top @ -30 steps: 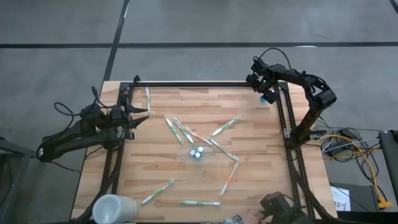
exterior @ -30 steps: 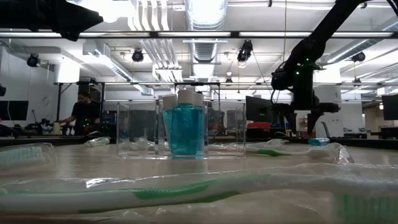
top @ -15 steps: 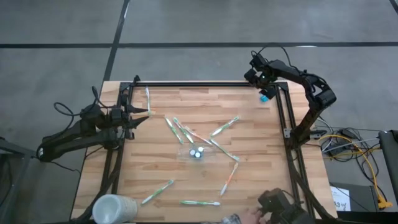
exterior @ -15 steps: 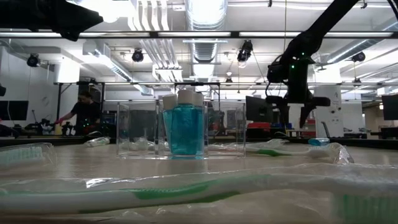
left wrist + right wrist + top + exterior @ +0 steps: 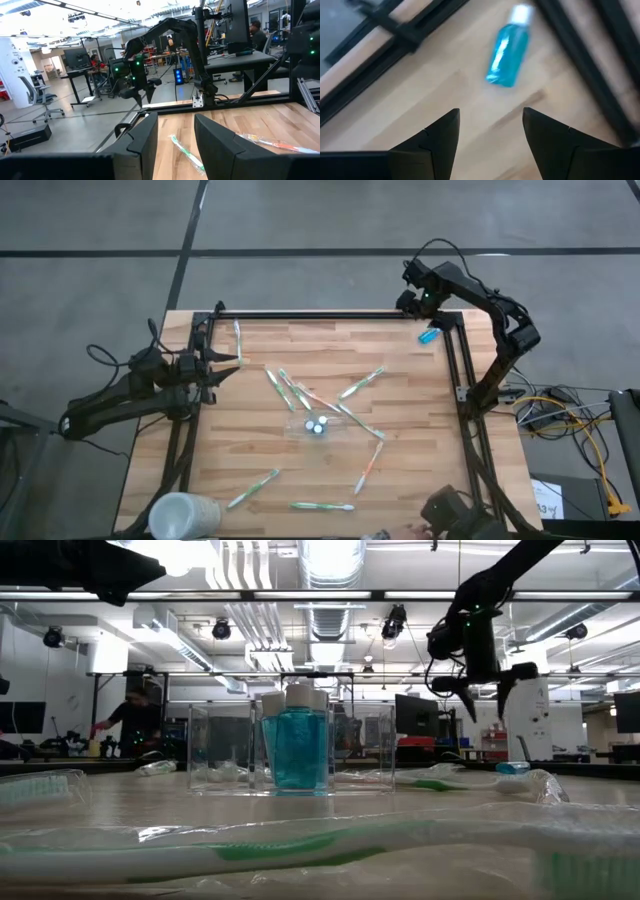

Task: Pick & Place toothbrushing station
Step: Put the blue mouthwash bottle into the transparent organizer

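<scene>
A: Where is the right gripper (image 5: 418, 302) now?

B: Over the far right corner of the surface (image 5: 250, 450), fingers spread and holding nothing. In the high view a small blue tube (image 5: 428, 336) lies just past it toward five o'clock, flat on the wood beside the black frame rail (image 5: 330, 314). Its wrist view shows the same blue tube (image 5: 507, 55) ahead of the open fingers, white cap pointing away.

A: Which way does the tube run?

B: On a slant, roughly from two o'clock to eight o'clock overhead. I judge the fingers would have to close across its narrow width.

A: And the toothbrushing station (image 5: 316, 424)?

B: It stands near the middle of the surface, well apart from that tube, toward seven o'clock from the right gripper. Toothbrushes (image 5: 362, 383) are scattered around it.

A: The left gripper (image 5: 222, 361)?

B: It waits at the left edge, jaws apart, empty. From it the station lies toward four o'clock. The tube is plainly the right arm's reach.
</scene>
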{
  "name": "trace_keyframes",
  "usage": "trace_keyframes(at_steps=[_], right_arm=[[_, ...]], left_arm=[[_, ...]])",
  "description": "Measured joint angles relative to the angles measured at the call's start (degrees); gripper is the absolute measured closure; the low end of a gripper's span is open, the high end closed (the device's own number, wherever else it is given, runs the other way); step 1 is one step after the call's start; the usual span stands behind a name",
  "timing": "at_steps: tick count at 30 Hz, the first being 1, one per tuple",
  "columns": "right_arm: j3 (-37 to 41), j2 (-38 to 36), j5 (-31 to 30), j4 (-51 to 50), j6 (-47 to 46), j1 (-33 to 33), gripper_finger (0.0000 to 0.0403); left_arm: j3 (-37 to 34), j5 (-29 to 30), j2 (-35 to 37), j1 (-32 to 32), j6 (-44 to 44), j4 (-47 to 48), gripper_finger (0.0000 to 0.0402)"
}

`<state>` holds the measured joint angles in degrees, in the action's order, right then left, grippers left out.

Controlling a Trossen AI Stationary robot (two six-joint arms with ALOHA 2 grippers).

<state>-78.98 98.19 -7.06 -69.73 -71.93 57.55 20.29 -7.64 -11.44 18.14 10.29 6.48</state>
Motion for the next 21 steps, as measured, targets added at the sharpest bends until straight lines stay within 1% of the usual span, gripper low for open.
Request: trace_keyframes(at_steps=[2, 5, 9, 13, 17, 21], right_arm=[[-0.1, 0.0, -2.3, -2.6, -2.3, -0.4, 0.0188], [0.6, 0.0, -3.6, -4.1, -7.6, -1.0, 0.0188], [3.1, 0.0, -5.1, -2.8, -14.9, -1.4, 0.0188], [6.0, 0.1, -5.1, -2.5, -18.4, -1.5, 0.0188], [8.6, 0.2, -5.1, 0.5, -23.9, -1.4, 0.0188], [10.4, 0.2, -5.8, 2.7, -25.1, -1.4, 0.0188]], left_arm=[[0.0, 0.0, 0.0, 0.0, 0.0, 0.0, 0.0268], [0.0, 0.0, 0.0, 0.0, 0.0, 0.0, 0.0268], [0.0, 0.0, 0.0, 0.0, 0.0, 0.0, 0.0268], [0.0, 0.0, 0.0, 0.0, 0.0, 0.0, 0.0268], [0.0, 0.0, 0.0, 0.0, 0.0, 0.0, 0.0268], [0.0, 0.0, 0.0, 0.0, 0.0, 0.0, 0.0268]])
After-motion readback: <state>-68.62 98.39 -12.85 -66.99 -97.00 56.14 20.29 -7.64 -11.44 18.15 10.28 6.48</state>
